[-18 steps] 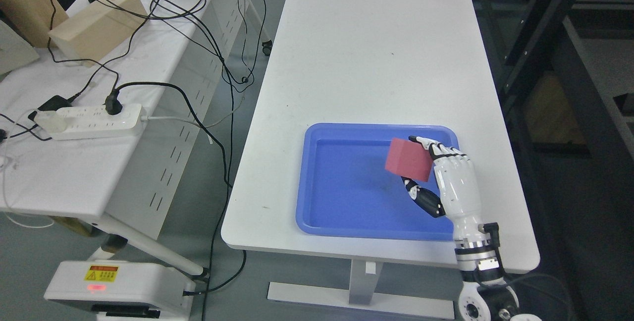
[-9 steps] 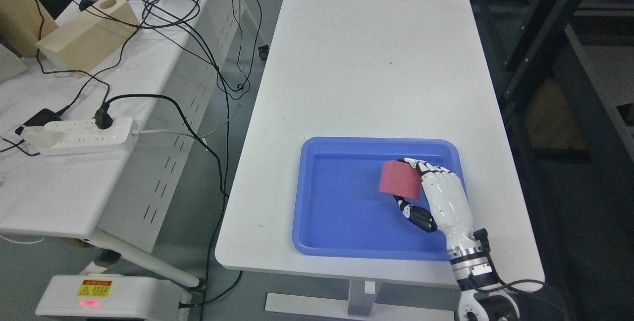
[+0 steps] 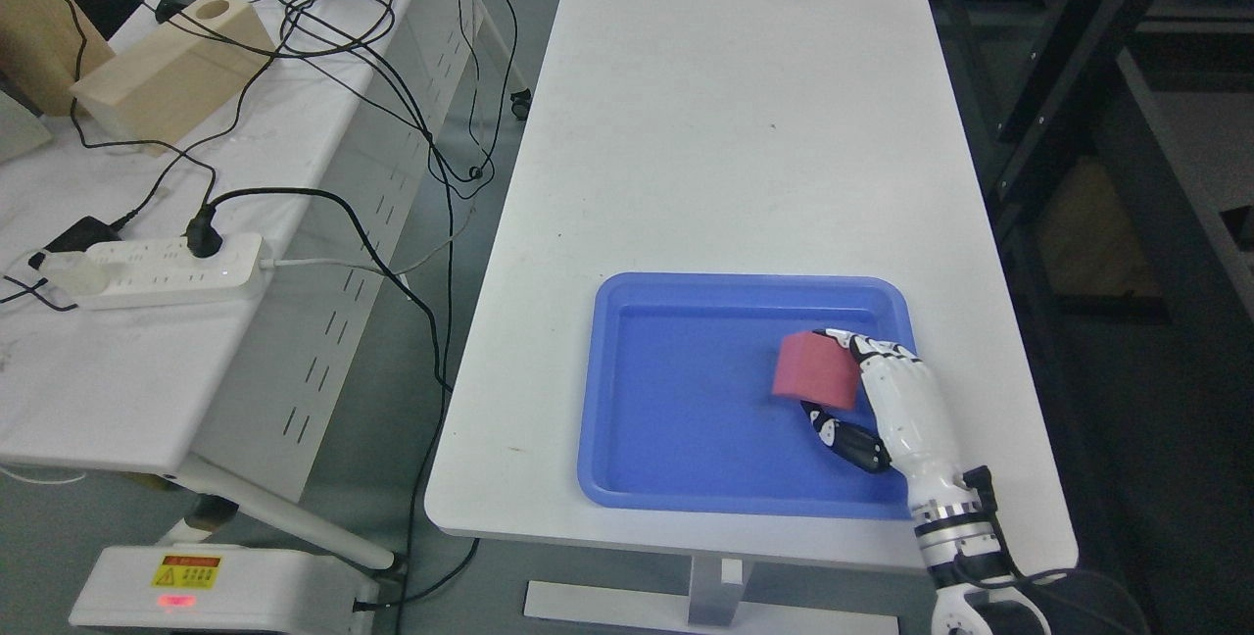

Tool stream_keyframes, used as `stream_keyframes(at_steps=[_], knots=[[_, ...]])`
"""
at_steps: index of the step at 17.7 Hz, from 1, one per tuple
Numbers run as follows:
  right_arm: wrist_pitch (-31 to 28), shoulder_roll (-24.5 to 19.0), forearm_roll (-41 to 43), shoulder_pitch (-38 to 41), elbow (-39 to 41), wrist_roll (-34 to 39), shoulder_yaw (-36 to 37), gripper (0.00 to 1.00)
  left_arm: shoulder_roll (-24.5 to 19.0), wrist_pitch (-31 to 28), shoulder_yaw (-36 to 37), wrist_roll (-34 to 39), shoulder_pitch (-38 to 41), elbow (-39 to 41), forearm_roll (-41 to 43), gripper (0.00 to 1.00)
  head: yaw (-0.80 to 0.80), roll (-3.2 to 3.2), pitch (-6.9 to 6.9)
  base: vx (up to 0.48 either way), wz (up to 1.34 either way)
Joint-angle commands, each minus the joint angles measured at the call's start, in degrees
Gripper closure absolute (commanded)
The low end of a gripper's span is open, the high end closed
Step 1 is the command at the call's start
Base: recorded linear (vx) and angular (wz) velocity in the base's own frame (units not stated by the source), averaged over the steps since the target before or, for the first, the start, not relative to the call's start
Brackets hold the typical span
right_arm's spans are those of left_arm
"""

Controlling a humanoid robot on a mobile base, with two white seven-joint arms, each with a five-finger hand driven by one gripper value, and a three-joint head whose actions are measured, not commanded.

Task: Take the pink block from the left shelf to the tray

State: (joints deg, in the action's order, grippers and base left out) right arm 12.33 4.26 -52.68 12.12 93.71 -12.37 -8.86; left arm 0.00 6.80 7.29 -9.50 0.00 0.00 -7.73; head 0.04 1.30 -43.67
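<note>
and the right hand [image 3: 887, 400] has come down again, folks: a moment ago it carried the pink block [image 3: 816, 370] higher over the blue tray [image 3: 627, 478], and now the block sits lower and a touch further right, over the tray's right-hand part. the hand is loosening its grip on it, white fingers [image 3: 887, 353] hooked over the far top edge, dark thumb [image 3: 850, 439] tucked under the near side. the release has begun.

the tray itself shifted in the picture between the oldest look and the later two, but so did the power strip [image 3: 157, 268] and the whole desk [image 3: 725, 125], so that's the camera moving, not the tray. since the last look the scene has held steady and only the hand and block have travelled.

what does that mean for the job? the carry looks all but finished. the block is well inside the tray's rim, so letting go here should land it in the tray. whether its lower face is already touching the tray floor is hard to call from this angle: there's barely any shadow gap beneath it, so it may be resting or a whisker above.

next up, by my reading: finish opening the fingers and lift the hand clear without dragging the block. the left arm is out of shot.
</note>
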Motion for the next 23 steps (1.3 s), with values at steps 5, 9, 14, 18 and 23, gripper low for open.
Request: stream_keyframes(at_steps=[5, 9, 14, 18, 23], knots=[[6.46, 1.45, 10.84, 2.11, 0.07, -0.55, 6.66, 0.33, -1.0, -0.03, 0.0, 0.01, 1.14, 1.0, 0.0, 0.0, 0.0, 0.0, 0.0, 0.0, 0.0], [8.32, 1.72, 10.84, 3.52, 0.07, -0.55, 6.57, 0.32, -1.0, -0.03, 0.0, 0.01, 1.14, 1.0, 0.0, 0.0, 0.0, 0.0, 0.0, 0.0, 0.0], [8.23, 1.8, 10.84, 3.52, 0.07, 0.15, 6.48, 0.19, -1.0, -0.03, 0.0, 0.01, 1.14, 1.0, 0.0, 0.0, 0.0, 0.0, 0.0, 0.0, 0.0], [8.76, 1.8, 14.59, 3.61, 0.07, 0.24, 6.13, 0.01, -1.0, -0.03, 0.0, 0.01, 1.14, 1.0, 0.0, 0.0, 0.0, 0.0, 0.0, 0.0, 0.0], [14.91, 4.61, 38.04, 3.52, 0.07, 0.5, 6.13, 0.01, -1.0, -0.03, 0.0, 0.01, 1.14, 1.0, 0.0, 0.0, 0.0, 0.0, 0.0, 0.0, 0.0]])
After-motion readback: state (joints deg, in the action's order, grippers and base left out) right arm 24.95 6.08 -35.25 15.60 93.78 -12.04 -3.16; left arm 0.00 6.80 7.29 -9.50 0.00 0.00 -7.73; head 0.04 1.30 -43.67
